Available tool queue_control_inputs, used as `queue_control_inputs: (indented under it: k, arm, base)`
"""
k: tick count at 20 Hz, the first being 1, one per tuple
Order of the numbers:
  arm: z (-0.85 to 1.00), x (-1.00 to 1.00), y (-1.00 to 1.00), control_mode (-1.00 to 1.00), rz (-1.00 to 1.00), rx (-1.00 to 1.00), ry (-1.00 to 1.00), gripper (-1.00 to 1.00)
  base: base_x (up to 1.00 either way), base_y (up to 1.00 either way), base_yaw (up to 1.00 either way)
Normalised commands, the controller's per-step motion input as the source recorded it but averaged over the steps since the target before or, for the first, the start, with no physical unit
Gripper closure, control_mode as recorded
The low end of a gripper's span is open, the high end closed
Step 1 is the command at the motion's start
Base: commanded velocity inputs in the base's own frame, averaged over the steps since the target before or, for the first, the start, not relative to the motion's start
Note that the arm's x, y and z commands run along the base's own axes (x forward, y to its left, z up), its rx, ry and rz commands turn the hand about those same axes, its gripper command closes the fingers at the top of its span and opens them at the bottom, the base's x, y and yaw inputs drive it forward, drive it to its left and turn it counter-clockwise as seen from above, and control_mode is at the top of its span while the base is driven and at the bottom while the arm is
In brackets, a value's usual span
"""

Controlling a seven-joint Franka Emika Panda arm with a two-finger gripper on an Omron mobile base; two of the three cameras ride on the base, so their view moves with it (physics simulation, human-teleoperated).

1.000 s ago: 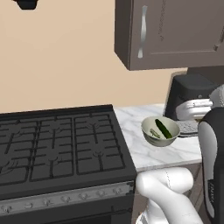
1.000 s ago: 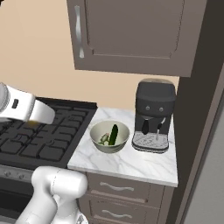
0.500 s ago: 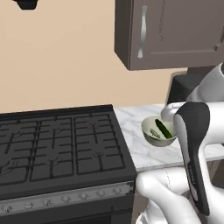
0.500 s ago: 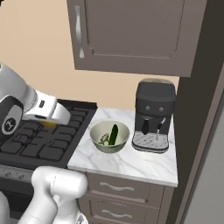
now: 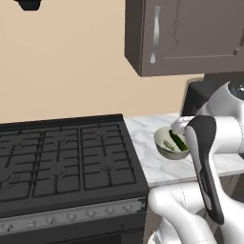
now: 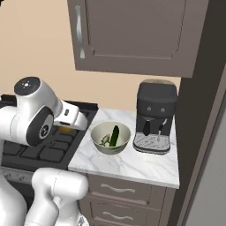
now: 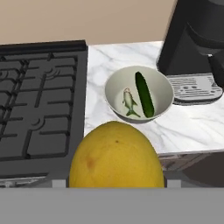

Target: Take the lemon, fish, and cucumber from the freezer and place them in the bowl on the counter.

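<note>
From the left base view, I see the bowl (image 5: 170,142) on the counter (image 5: 155,162). Right base view: cucumber (image 6: 114,135) in it. In the hand view, my hand pinches the lemon (image 7: 116,155), bowl at 12 o'clock holding the fish (image 7: 128,102).

cucumber (image 7: 144,93) in bowl (image 7: 164,89), stove (image 7: 39,96) left

A home kitchen is showing here. A black gas stove (image 5: 62,162) is sitting flush against a marble counter (image 6: 128,163) with drawers (image 6: 119,192) beneath; a dark wall cupboard (image 6: 132,35) is hanging at 12 o'clock. A black coffee machine (image 6: 155,115) is standing at 3 o'clock of a bowl (image 6: 110,137) that is holding food.
</note>
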Motion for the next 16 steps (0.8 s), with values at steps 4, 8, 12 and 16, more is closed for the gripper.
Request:
queue_control_inputs:
  k: [4,8,12,16]
  arm:
    - [-0.28,0.44,-0.03,-1.00,0.00,0.01,0.03,1.00]
    - [-0.18,0.50,-0.02,-1.00,0.00,0.01,0.05,1.00]
    - [-0.17,0.45,-0.29,-1.00,0.00,0.05,0.06,1.00]
    - [-0.29,0.40,-0.30,-1.00,0.00,0.04,0.05,1.00]
  base:
    - [0.00,0.00,0.00]
    - [0.00,0.00,0.00]
    - [0.00,0.00,0.00]
    - [0.00,0.00,0.00]
